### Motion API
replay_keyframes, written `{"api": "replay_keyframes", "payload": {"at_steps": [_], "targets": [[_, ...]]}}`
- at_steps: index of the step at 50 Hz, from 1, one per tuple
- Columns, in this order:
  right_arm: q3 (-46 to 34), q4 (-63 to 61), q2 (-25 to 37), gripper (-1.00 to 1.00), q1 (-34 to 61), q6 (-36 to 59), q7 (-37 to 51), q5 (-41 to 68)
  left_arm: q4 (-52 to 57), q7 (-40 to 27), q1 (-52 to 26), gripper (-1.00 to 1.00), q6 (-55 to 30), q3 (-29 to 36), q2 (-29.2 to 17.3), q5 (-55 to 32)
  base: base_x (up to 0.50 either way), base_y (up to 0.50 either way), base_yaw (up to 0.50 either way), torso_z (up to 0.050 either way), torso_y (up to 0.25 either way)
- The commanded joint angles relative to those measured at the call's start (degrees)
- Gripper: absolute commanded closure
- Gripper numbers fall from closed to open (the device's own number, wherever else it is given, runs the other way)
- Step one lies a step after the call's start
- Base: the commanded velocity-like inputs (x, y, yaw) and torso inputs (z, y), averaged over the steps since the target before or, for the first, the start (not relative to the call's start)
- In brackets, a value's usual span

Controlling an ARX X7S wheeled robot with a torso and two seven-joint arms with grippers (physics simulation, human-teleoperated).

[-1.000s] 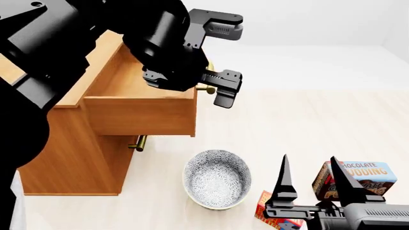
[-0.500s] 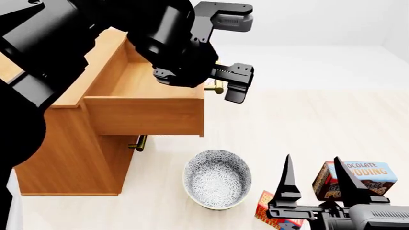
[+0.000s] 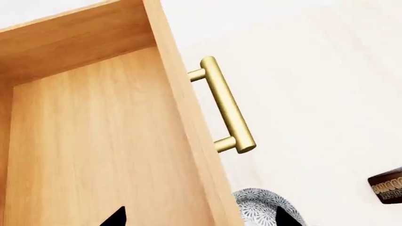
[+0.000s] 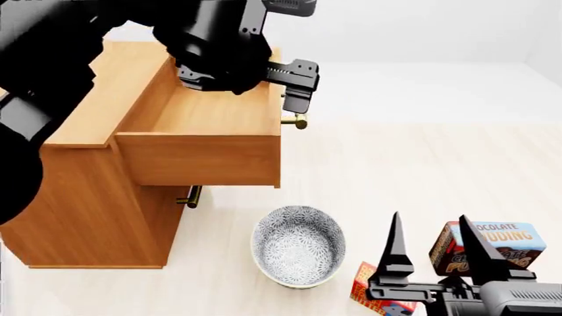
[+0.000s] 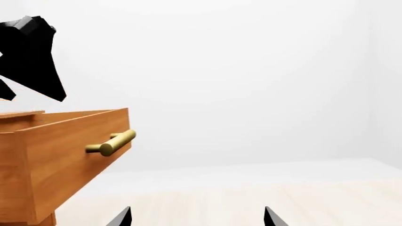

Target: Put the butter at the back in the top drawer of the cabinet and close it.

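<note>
Lifted back over the top drawer (image 4: pixel 206 125), the left gripper (image 4: pixel 294 39) has its fingers spread, holding nothing. The head and left wrist views show the drawer's bare inside. Right gripper (image 4: pixel 435 247) fingers gape by the butter (image 4: pixel 373 299).

The right gripper (image 4: pixel 433 245) partly hides the butter (image 4: pixel 376 295).

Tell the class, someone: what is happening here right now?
The top drawer of the cabinet is pulled open and looks empty. The left gripper hangs open above its brass handle. The butter sits on the floor by the bowl, with the open right gripper hovering above it.
</note>
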Motion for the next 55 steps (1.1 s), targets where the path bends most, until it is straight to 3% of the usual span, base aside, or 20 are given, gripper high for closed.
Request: {"api": "replay_keyframes", "payload": {"at_steps": [1,7,18,28,35,37,40,44,52,55], "targets": [[-0.9,-0.4,0.0,-1.00,-0.3,0.0,0.2,-1.0,25.5,-14.4,-1.3,-1.00,8.5,-9.0,-16.2,-7.0,0.00,0.00,0.00,0.000,0.000],[-1.4,-0.6,0.1,-1.00,-0.4,0.1,0.3,-1.4,47.8,-20.1,1.1,-1.00,16.6,-15.7,-28.6,-10.5,0.00,0.00,0.00,0.000,0.000],[-1.9,-0.4,0.1,-1.00,0.0,0.4,0.4,-1.6,80.9,-20.1,6.8,-1.00,28.8,-27.7,-46.2,-9.4,0.00,0.00,0.00,0.000,0.000],[-1.5,-0.8,0.3,-1.00,-0.3,0.2,0.7,-1.2,106.3,-15.2,22.4,-1.00,42.2,-33.5,-61.5,10.9,0.00,0.00,0.00,0.000,0.000],[-1.4,-1.1,0.4,-1.00,-0.7,-0.2,1.0,-1.6,116.7,-12.5,39.6,-1.00,55.1,-32.4,-71.1,34.4,0.00,0.00,0.00,0.000,0.000],[-1.4,-1.2,0.4,-1.00,-0.8,-0.4,1.1,-1.7,116.7,-10.7,42.1,-1.00,59.9,-28.0,-73.1,41.2,0.00,0.00,0.00,0.000,0.000],[-1.4,-1.2,0.4,-1.00,-0.9,-0.6,1.1,-1.9,116.7,-9.7,40.3,-1.00,69.2,-11.7,-76.2,53.7,0.00,0.00,0.00,0.000,0.000],[-1.4,-1.3,0.5,-1.00,-1.2,-0.9,1.2,-2.0,116.7,-10.0,30.5,-1.00,78.2,10.7,-78.1,64.8,0.00,0.00,0.00,0.000,0.000],[-1.7,-1.7,0.7,-1.00,-1.5,-0.9,1.3,-2.2,116.7,-10.0,14.2,-1.00,89.7,44.2,-81.4,81.8,0.00,0.00,0.00,0.000,0.000],[-1.7,-1.9,0.8,-1.00,-1.7,-1.0,1.3,-2.3,116.7,-12.2,5.4,-1.00,92.5,58.2,-80.4,87.1,0.00,0.00,0.00,0.000,0.000]]}}
